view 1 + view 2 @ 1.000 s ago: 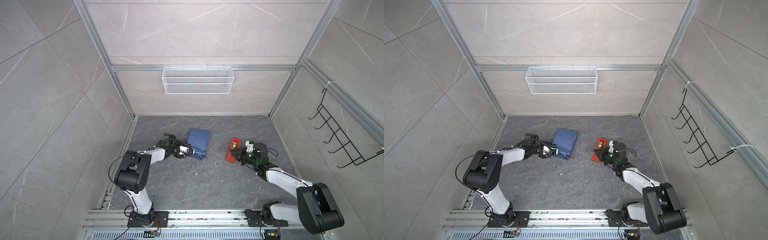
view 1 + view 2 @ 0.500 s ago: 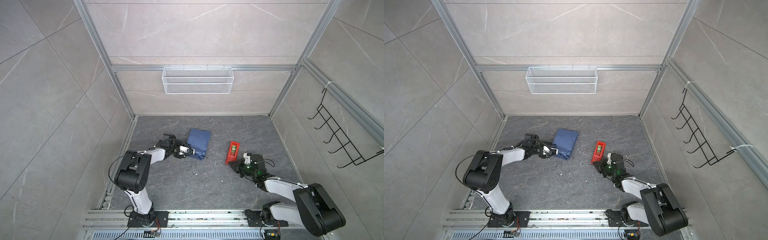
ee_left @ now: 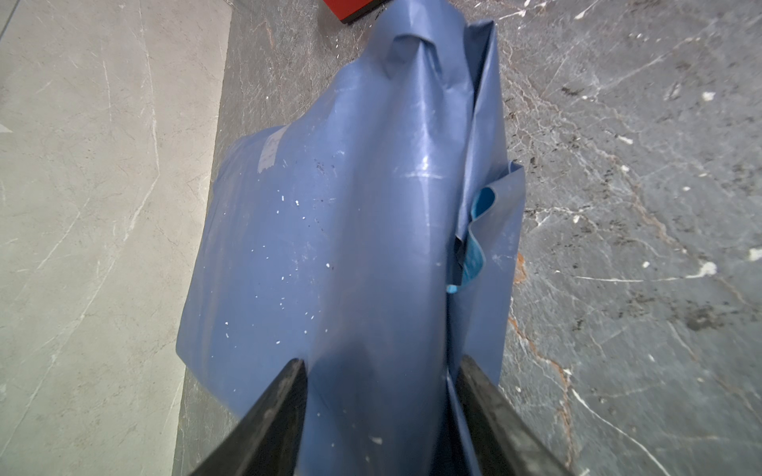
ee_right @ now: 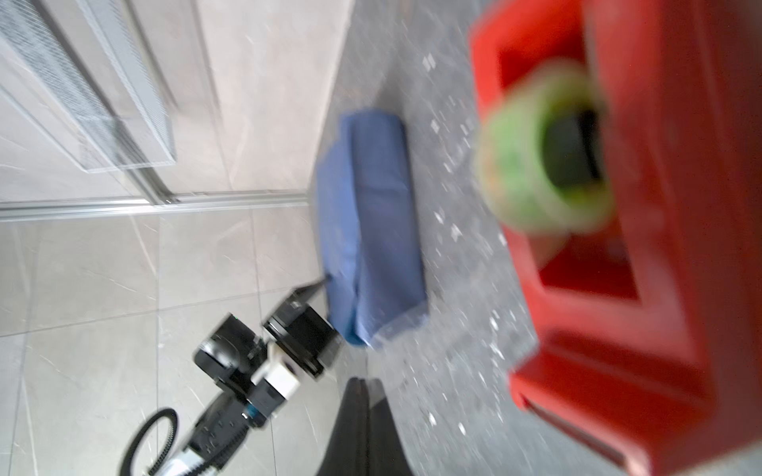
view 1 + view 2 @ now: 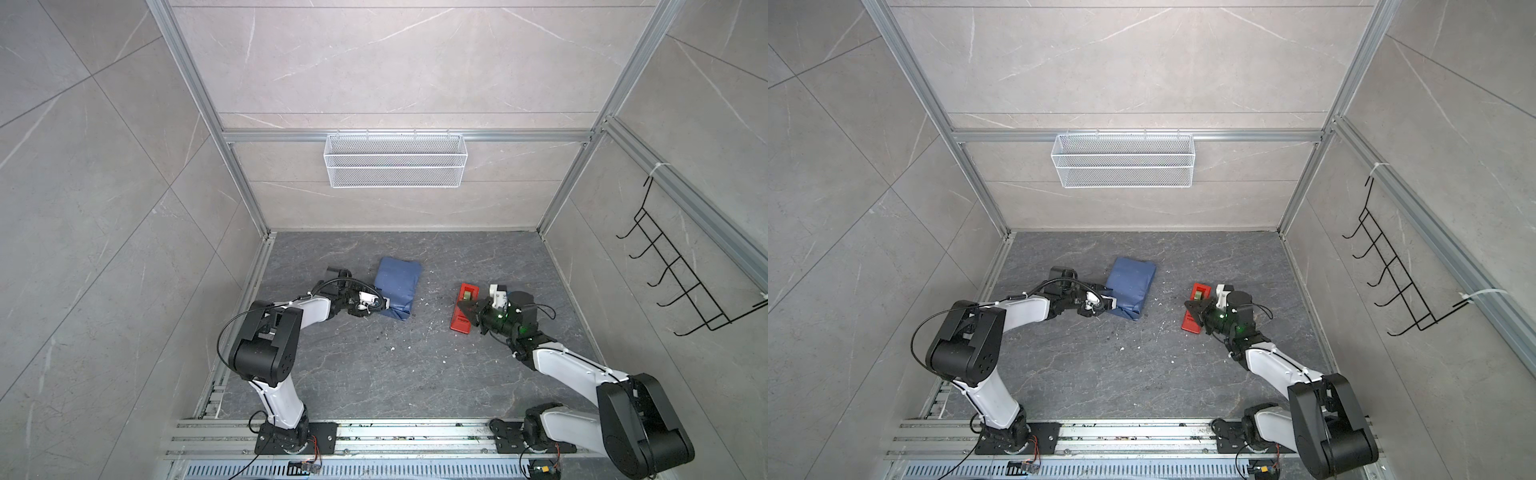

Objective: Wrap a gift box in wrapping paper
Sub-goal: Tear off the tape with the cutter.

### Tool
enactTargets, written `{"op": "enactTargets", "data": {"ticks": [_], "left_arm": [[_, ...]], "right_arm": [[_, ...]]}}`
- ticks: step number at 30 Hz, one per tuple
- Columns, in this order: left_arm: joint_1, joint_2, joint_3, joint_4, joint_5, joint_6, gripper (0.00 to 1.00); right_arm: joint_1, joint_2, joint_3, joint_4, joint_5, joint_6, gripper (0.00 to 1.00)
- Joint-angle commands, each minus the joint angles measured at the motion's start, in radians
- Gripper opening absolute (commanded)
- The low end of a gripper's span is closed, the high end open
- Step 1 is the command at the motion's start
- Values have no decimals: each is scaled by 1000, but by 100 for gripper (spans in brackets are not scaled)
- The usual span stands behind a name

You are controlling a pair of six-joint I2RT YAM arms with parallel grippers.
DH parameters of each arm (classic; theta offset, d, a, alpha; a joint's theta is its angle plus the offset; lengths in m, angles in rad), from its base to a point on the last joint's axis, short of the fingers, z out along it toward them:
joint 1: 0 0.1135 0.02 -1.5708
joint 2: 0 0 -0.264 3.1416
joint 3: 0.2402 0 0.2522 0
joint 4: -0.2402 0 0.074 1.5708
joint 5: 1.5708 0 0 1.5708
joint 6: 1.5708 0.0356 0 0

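The wrapping paper [image 5: 399, 282] [image 5: 1131, 282] lies as a dark blue folded bundle on the grey floor, with a lighter blue inner face showing at one loose flap [image 3: 480, 206]. The gift box is hidden, apparently inside the paper. My left gripper [image 5: 384, 305] [image 3: 381, 362] is part open on the bundle's near end, one finger pressed on each side of it. My right gripper [image 5: 464, 309] [image 4: 363, 381] is shut with nothing in it. It hovers at the red tape dispenser [image 5: 460, 322] [image 4: 659, 288]; whether they touch is unclear.
A green tape roll [image 4: 536, 165] sits in the dispenser. A white wire basket [image 5: 395, 160] hangs on the back wall and a black hook rack [image 5: 681, 282] on the right wall. White scraps litter the floor between the arms.
My right gripper drew back toward the near side, then came forward again to the tape dispenser. The left gripper and the paper bundle have not moved.
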Motion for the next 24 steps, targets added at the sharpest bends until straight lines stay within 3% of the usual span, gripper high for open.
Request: {"op": "enactTargets", "data": {"ticks": [1, 8, 15, 24], "left_arm": [[-20, 73, -45, -192, -64, -12, 58], [-21, 74, -53, -186, -64, -7, 58], [-21, 72, -51, -184, -66, -9, 58], [-21, 67, -47, -197, -68, -7, 59]], "right_arm": [[-51, 46, 76, -8, -35, -42, 0], [-112, 136, 208, -33, -89, -60, 0], [-112, 82, 274, -123, -95, -79, 0], [-113, 171, 107, 14, -91, -52, 0]]}}
